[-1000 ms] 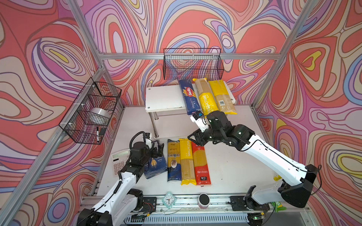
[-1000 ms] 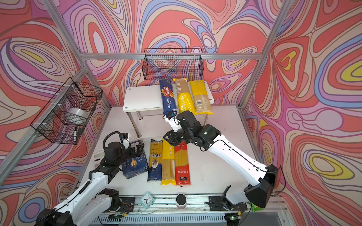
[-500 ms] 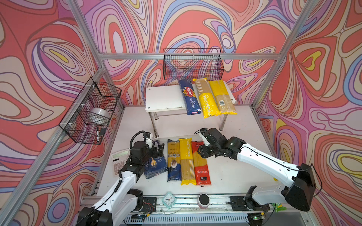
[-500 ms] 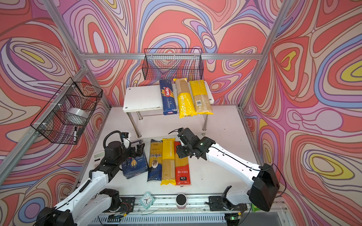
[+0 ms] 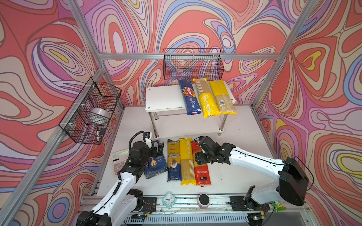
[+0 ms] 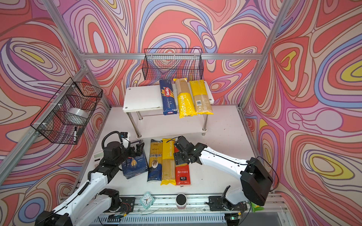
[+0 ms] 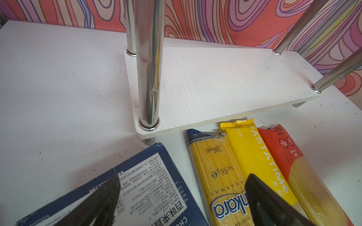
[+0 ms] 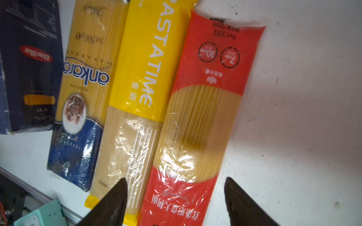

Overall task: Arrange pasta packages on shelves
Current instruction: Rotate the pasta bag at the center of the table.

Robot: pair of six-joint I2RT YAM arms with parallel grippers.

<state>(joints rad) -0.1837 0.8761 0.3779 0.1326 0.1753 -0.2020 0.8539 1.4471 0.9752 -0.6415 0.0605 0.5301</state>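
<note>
The white shelves [image 5: 164, 97] hold three pasta packages on the top board: a blue Barilla box [image 5: 189, 96], a yellow PASTATIME bag [image 5: 207, 99] and a barcode bag [image 5: 223, 97]. On the table in front lie a wide Barilla box [image 5: 155, 166], a dark-blue bag [image 5: 173, 162], a yellow PASTATIME bag [image 5: 187, 162] and a red bag [image 5: 202, 172]. My right gripper [image 8: 176, 181] hangs open just above the red bag [image 8: 211, 88], one finger on each side of it. Over the wide box [image 7: 148, 185] my left gripper [image 7: 183, 182] is open and holds nothing. The lower board [image 7: 215, 82] is bare.
Black wire baskets hang on the back wall [image 5: 193, 64] and the left wall [image 5: 92, 109]. A calculator [image 5: 119, 162] lies left of the wide box. A small clock [image 5: 168, 199] and a round can [image 5: 203, 199] stand at the front rail.
My right arm has come down and forward from the shelf's front to the red bag, and its jaws have opened wider. The left arm has stayed put.
</note>
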